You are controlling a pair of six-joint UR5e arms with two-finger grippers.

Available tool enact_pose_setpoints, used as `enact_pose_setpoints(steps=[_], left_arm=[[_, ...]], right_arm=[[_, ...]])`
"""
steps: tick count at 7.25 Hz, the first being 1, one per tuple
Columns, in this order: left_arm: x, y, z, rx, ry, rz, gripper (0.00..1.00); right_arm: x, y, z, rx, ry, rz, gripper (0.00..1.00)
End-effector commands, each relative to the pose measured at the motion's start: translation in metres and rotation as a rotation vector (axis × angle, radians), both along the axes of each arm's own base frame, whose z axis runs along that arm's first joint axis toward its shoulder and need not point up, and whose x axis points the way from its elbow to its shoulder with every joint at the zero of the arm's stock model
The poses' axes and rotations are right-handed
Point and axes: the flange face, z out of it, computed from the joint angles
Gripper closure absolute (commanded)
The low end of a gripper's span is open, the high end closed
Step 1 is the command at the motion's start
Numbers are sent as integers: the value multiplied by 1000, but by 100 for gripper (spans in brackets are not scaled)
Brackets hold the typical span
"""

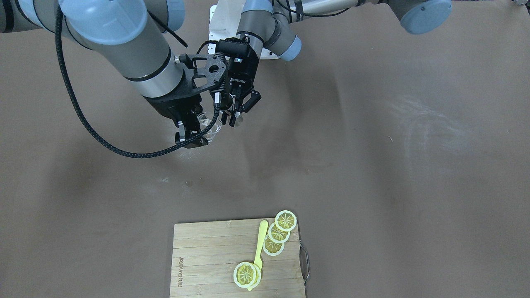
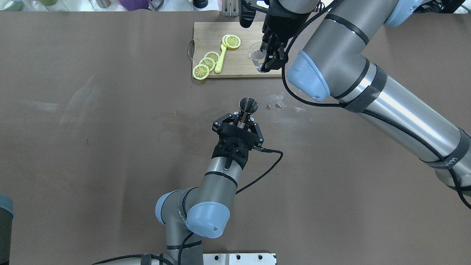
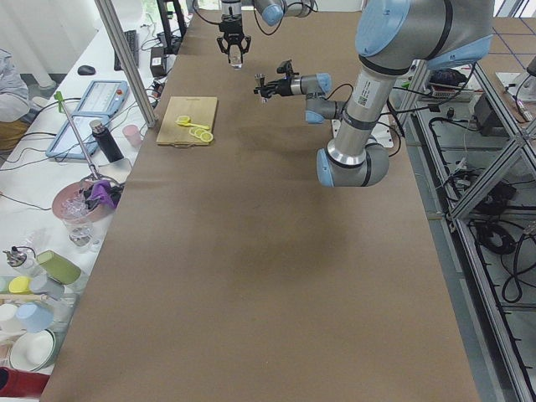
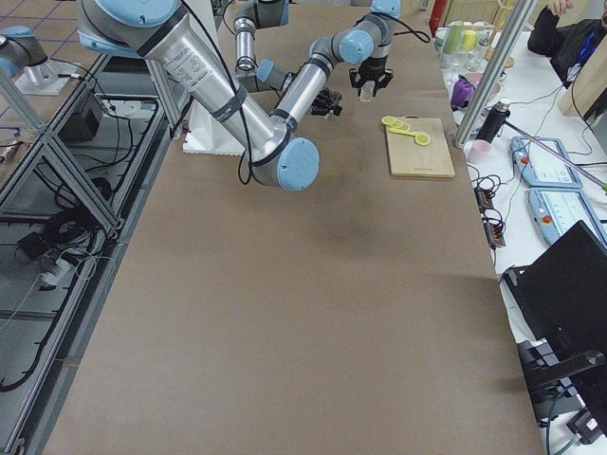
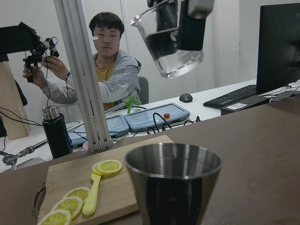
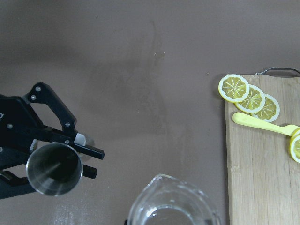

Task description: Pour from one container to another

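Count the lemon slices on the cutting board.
5 lemon slices: three overlap in a row by the board's handle; two overlap at the yellow utensil's end.

Long desk [image 3: 251, 276] covered by matte brown sheet. White side desk [image 3: 38, 188] placed alongside, cluttered. Silver aluminium frame post [image 5: 79, 70] seen against white wall [image 5: 225, 42]; black monitor [image 5: 279, 47] beside.

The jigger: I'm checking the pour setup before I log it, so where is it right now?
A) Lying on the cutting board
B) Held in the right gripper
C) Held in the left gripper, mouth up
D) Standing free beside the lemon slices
C: in the overhead view the left gripper is closed on the waist of the jigger, mouth up, while the right gripper holds the glass cup.
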Motion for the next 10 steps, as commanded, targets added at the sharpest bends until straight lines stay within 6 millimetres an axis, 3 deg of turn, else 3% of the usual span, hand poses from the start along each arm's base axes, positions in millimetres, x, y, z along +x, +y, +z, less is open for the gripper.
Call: enact_pose_setpoints(steps=[1, 3, 5, 10], left_arm=[[-8, -34, 5, -5, -19, -29, 100], [-6, -42, 4, -7, -23, -9, 100], [-8, -46, -4, -4, -11, -13, 100], [-8, -46, -4, -4, -13, -16, 100]], right_arm=[[2, 5, 5, -8, 11, -12, 100], [19, 25, 19, -5, 7, -13, 100], [24, 37, 15, -12, 29, -31, 100], [11, 43, 11, -42, 92, -59, 100]])
